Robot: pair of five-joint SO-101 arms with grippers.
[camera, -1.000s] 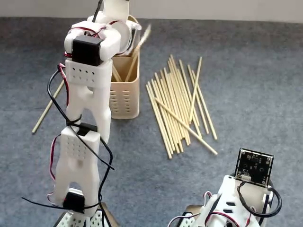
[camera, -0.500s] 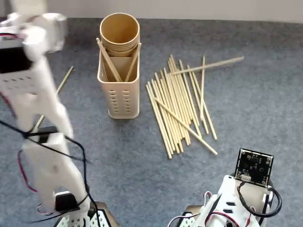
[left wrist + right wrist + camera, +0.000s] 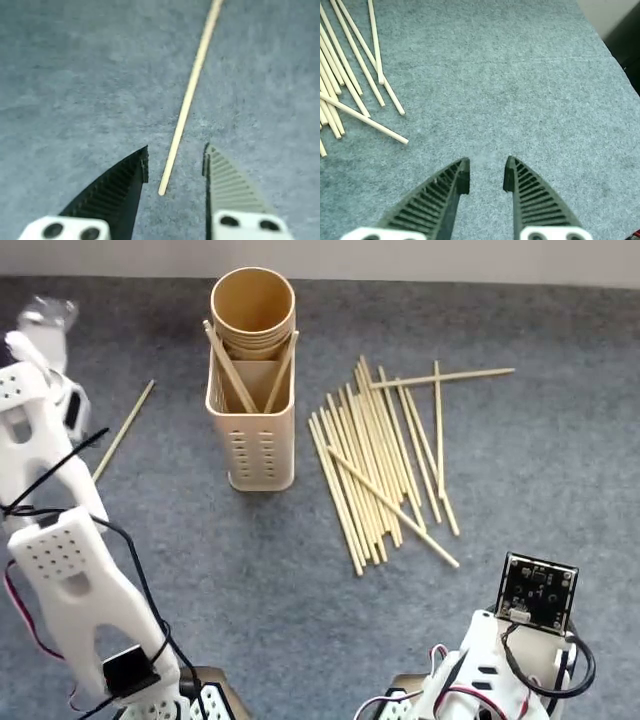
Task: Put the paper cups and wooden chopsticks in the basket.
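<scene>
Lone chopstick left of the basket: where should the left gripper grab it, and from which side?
From above, jaws across the shaft. The lone chopstick lies flat on the carpet, nothing beside it, and the open left gripper straddles its near end. Probably grip slightly up the shaft, not the tip, so it doesn't pivot out.

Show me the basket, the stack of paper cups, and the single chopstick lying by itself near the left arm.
basket (image 3: 262,445), high view, on its perforated front wall.
paper cups (image 3: 253,302), high view, inside the top cup's mouth.
single chopstick (image 3: 192,85), left wrist view, middle of its shaft.
</scene>
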